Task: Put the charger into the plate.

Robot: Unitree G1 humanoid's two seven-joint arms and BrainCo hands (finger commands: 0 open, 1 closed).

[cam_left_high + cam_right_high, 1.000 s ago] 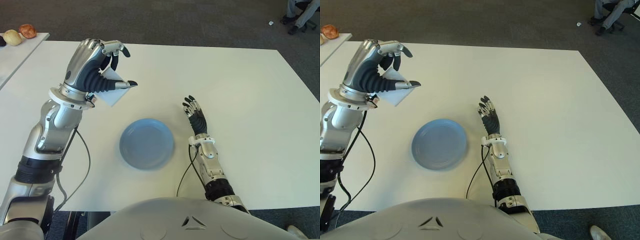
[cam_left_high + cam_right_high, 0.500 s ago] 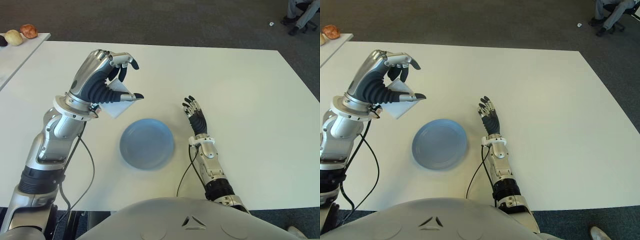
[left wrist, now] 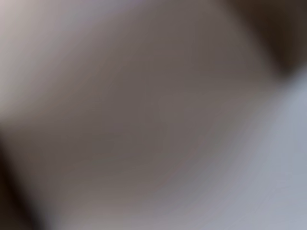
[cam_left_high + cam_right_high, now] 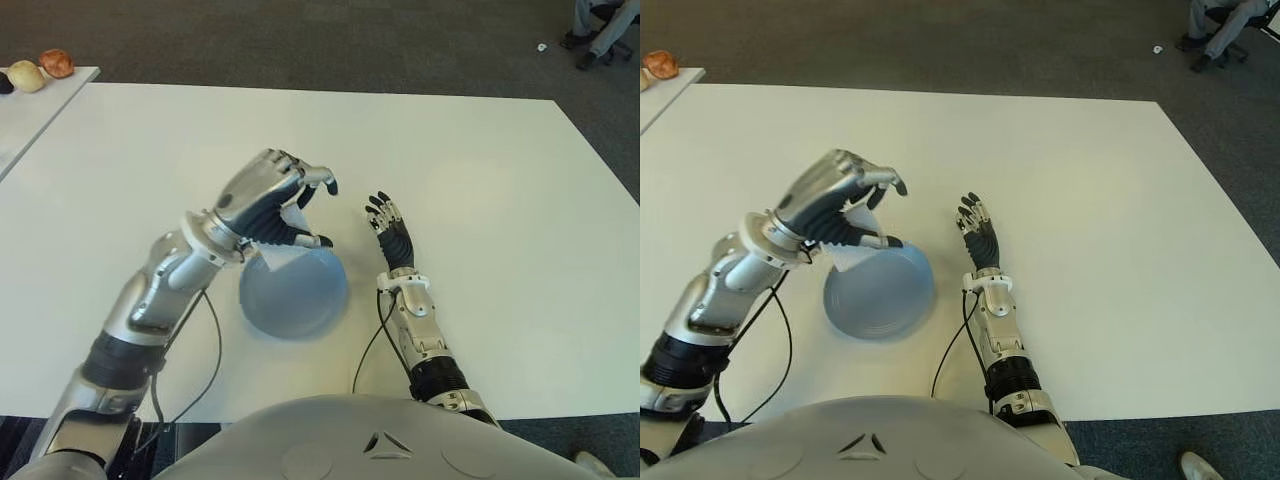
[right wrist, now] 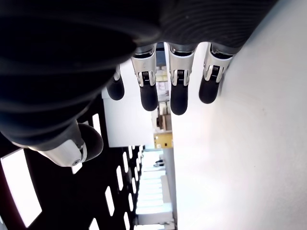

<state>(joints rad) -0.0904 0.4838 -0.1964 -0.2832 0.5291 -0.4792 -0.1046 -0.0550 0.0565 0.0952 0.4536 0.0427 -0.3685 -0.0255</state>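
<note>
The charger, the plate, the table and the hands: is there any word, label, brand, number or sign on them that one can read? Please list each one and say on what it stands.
None can be read.
The white charger, held in the left hand over the blue plate, shows no print.
The plate, the white table and the right hand, beside the plate on its right side, are plain.
The left wrist view is only a blur.

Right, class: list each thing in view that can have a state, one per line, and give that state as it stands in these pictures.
left hand: fingers curled around the charger, raised over the far left edge of the plate.
charger: white, held in the left hand, not yet in the plate.
plate: blue, flat on the table, nothing in it.
right hand: fingers straight, holding nothing, just right of the plate.
table: white, carries the plate.
</note>
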